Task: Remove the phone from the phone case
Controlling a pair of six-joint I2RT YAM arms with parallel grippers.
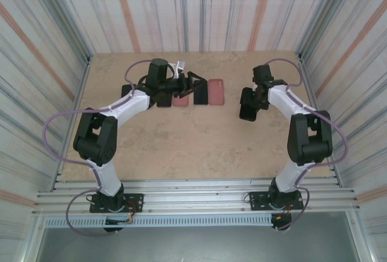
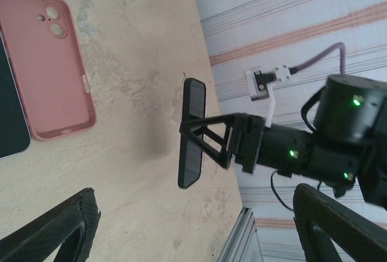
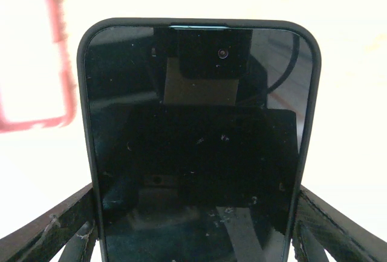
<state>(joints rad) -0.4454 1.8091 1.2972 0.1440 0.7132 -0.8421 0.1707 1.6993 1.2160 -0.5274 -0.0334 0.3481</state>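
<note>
1. the right gripper pinches the black-cased phone by its long edges, held above the table.
2. the left gripper, fingers spread, hovers near a pink case.
3. next, likely: the left fingers close on the cased phone and take it over as the right gripper lets go.

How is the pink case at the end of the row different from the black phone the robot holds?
The pink case is pink; the phone looks black. The pink case lies flat on the table; the phone is held off it, gripped by the right tool. Both are rounded rectangles.
</note>
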